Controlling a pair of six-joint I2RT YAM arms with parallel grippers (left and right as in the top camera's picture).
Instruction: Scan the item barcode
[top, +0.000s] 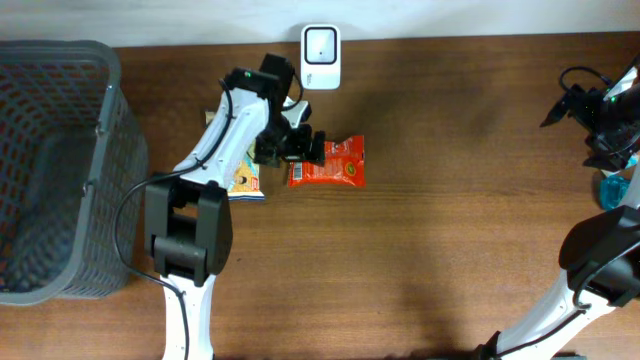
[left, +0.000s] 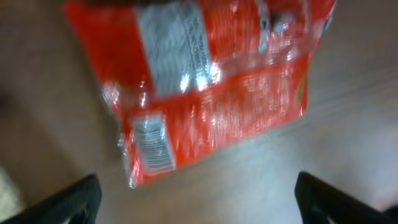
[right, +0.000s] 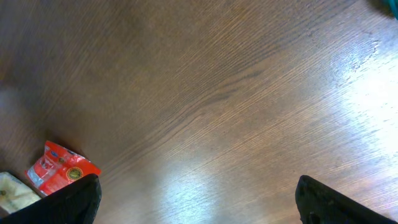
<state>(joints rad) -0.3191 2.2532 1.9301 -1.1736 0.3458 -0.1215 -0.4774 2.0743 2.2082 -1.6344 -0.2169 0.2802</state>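
Observation:
A red snack packet (top: 332, 163) lies flat on the wooden table just below the white barcode scanner (top: 321, 44) at the back edge. In the left wrist view the red packet (left: 205, 81) is blurred, and a white barcode label (left: 152, 140) shows on its lower left. My left gripper (top: 308, 146) hovers at the packet's left end, and the left gripper (left: 199, 208) is open with the red packet in view between its dark fingers (left: 74, 199). My right gripper (top: 603, 120) is far off at the right edge. That gripper (right: 199, 205) is open and empty over the wood.
A grey mesh basket (top: 50, 170) fills the left side. A yellowish packet (top: 245, 180) lies under the left arm, next to the red one. A teal object (top: 611, 189) sits beneath the right arm. The right wrist view shows the red packet (right: 59, 168) far off.

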